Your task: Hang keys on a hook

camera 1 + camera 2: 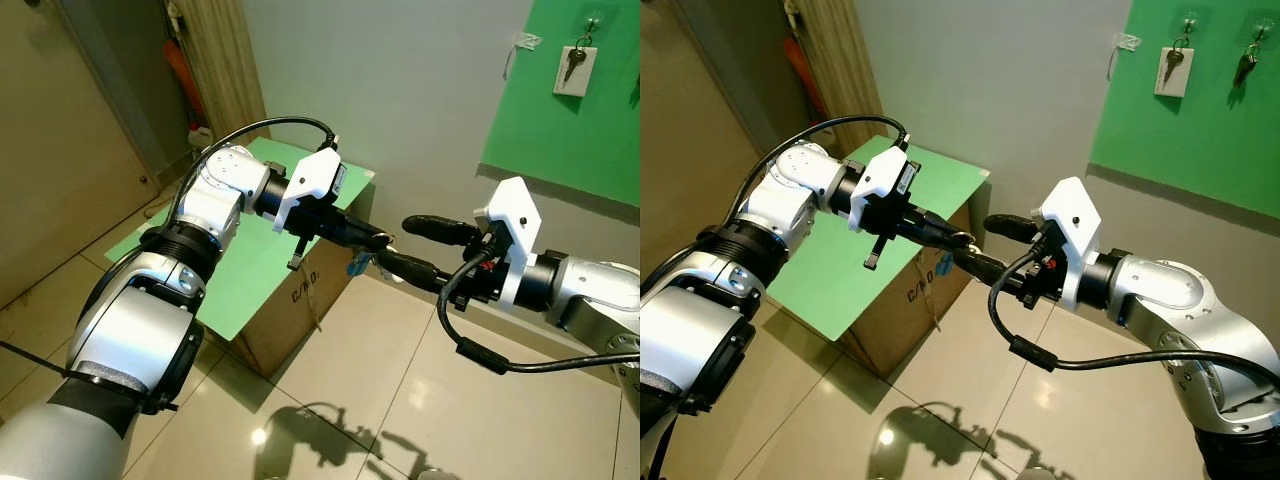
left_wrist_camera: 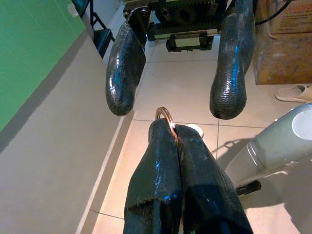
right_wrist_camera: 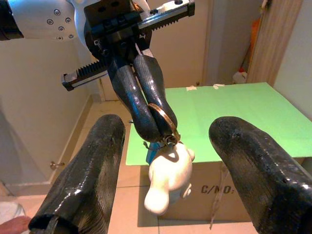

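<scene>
**Q:** Which part of the key ring is obscured?

**A:** Its lower arc is clamped between the closed fingers of the left gripper and cannot be inspected. In the right wrist view, the white charm covers the blue item behind it; that item cannot be identified.

**Q:** Other limits?

**A:** The right gripper, fingers spread, runs off the frame edge. The keys on the wall hooks are too small to resolve. The lettering on the cardboard box is partly covered.

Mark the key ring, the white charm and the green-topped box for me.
key ring (image 3: pixel 163 117): right wrist view, its exposed arc beside the left claw (image 3: pixel 161 134).
white charm (image 3: pixel 168 178): right wrist view, its body.
green-topped box (image 1: pixel 880 240): right eye view, its green top.
</scene>
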Tool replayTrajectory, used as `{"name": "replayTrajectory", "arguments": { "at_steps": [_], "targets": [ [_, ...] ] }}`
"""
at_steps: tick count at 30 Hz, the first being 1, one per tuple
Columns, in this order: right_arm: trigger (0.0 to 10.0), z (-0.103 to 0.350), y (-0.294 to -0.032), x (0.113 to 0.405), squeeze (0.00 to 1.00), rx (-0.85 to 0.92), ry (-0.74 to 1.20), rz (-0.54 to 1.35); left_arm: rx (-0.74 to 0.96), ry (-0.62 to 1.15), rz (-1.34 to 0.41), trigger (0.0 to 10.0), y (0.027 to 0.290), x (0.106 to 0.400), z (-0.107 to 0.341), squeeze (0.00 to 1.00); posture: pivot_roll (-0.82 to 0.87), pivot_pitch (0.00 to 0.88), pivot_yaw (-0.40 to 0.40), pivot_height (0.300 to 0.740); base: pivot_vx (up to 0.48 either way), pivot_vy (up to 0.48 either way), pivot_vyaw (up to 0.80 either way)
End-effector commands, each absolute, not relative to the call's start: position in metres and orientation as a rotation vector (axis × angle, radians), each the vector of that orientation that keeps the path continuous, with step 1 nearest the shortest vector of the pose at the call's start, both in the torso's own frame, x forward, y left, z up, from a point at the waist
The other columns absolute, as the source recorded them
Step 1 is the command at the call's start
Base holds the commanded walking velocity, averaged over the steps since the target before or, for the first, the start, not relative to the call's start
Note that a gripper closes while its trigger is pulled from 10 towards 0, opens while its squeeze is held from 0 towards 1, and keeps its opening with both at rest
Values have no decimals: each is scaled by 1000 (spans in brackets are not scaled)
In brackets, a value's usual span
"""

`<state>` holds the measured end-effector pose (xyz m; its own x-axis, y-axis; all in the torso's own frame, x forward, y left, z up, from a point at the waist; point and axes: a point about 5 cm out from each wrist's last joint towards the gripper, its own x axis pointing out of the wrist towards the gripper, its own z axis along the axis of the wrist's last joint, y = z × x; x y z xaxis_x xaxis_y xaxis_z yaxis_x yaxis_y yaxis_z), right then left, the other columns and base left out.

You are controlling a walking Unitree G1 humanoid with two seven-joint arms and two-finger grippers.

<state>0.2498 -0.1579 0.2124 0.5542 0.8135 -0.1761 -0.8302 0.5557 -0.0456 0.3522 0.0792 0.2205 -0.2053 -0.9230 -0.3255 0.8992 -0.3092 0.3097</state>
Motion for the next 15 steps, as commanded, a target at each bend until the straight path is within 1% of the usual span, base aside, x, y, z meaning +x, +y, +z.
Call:
{"name": "replayTrajectory", "arguments": {
  "at_steps": [1,2,3,4,5,15],
  "targets": [
    [3098,217,-152,250,0,-142,118,984,569,-91,-1815,0,79,353,230,0,-286,0,133,740,0,0,0],
    [3098,217,-152,250,0,-142,118,984,569,-91,-1815,0,79,353,230,0,-286,0,133,740,0,0,0],
    [1176,217,-152,251,0,-140,117,982,569,-92,-1816,0,78,353,230,0,-286,0,133,740,0,0,0],
    [1176,217,-152,251,0,-138,116,981,569,-93,-1816,0,78,352,230,0,-286,0,133,740,0,0,0],
    [0,217,-152,251,0,-137,114,980,568,-93,-1816,0,78,353,231,0,-286,0,133,740,0,0,0],
    [0,217,-151,253,0,-129,108,977,565,-101,-1815,0,78,353,233,0,-283,0,135,740,0,0,0]
  ]
}}
